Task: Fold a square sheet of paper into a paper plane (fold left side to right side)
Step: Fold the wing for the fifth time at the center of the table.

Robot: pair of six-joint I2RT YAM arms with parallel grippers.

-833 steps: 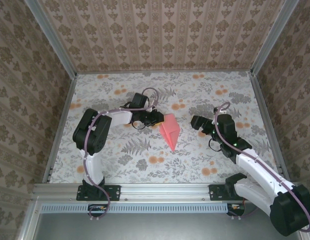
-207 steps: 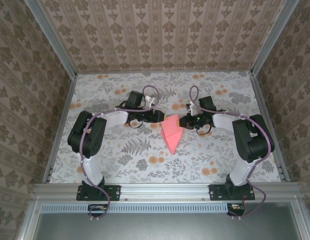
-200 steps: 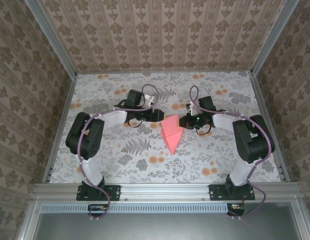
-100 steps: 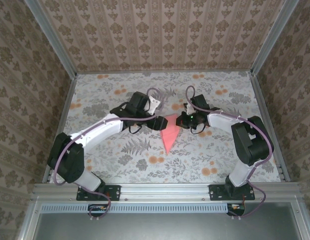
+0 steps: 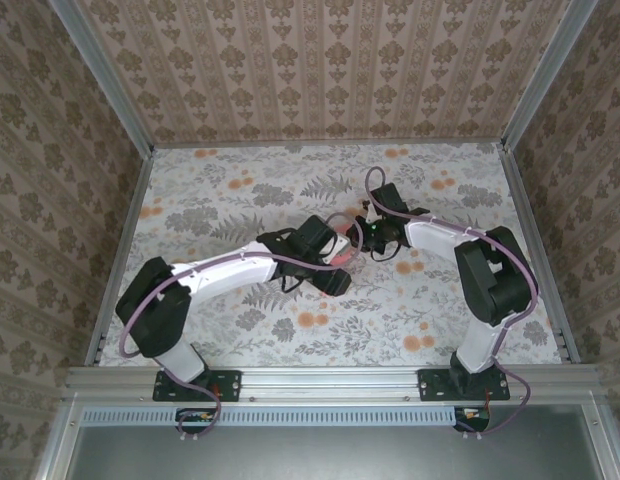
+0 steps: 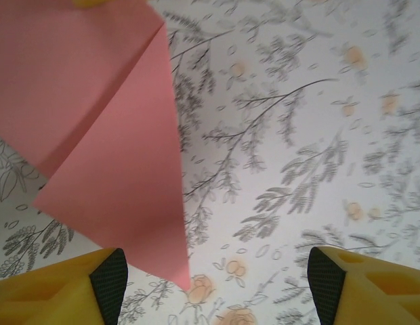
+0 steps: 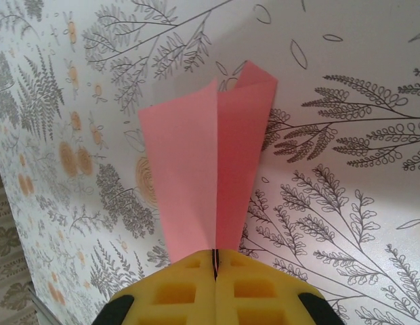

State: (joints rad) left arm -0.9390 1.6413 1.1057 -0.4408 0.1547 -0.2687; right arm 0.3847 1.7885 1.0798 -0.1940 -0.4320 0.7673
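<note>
since half a second ago, the left arm has swung in toward the middle of the floral table [image 5: 220, 200]. the left gripper [image 5: 333, 272] now sits over the near part of the paper plane [image 5: 343, 257], and the right gripper [image 5: 362, 238] has kept its place at the far end.

we count two arms, two grippers and one piece of paper.

the paper is plain salmon pink and unmarked. it is folded into a kite-like shape that runs to a sharp point. from the left wrist we note two overlapping flaps with a straight crease between them [image 6: 108, 156], the point lying toward that gripper.

left gripper: its yellow fingers [image 6: 54, 291] stand wide apart with nothing gripped, and the tip of the paper shows between them.

right gripper [image 7: 214, 291]: its pads are pressed flat together, pinching an edge of the paper, whose two layers fan up and away from the seam.
</note>
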